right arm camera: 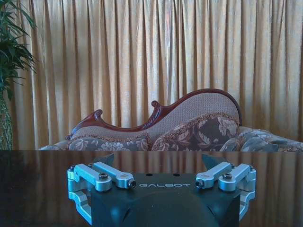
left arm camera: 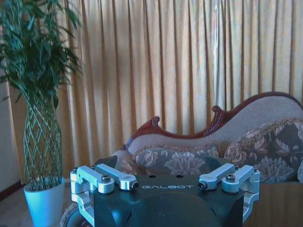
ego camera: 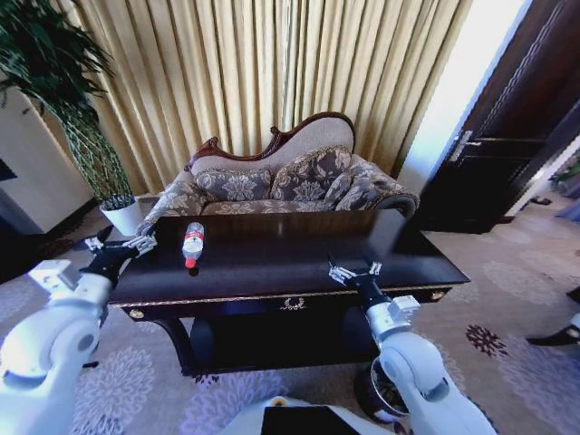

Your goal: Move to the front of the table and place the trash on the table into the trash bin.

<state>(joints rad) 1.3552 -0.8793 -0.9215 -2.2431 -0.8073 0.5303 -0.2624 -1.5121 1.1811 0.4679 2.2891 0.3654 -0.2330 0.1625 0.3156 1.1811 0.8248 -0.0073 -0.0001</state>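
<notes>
the trash i can make out is one clear plastic bottle [ego camera: 192,244] with a red label, lying on its side on the dark glossy table [ego camera: 299,263], toward the table's left part and a little back from the front edge. the table stands straight ahead of me with its gold emblem [ego camera: 292,304] on the front edge and a lower shelf beneath. my left gripper [ego camera: 120,246] is held over the table's left end, near the bottle but apart from it, fingers spread wide with nothing between them; from its wrist i look past the open fingers [left arm camera: 102,178] to a potted plant [left arm camera: 40,142] and a patterned sofa [left arm camera: 213,151]. my right gripper [ego camera: 353,270] is held over the table's right half near the front edge, also spread wide and empty, well apart from the bottle. the trash bin [ego camera: 381,391] sits on the carpet [ego camera: 145,390] low at my right, partly hidden behind my right arm, just before the table's front. gold curtains [ego camera: 272,72] hang behind the sofa.
</notes>
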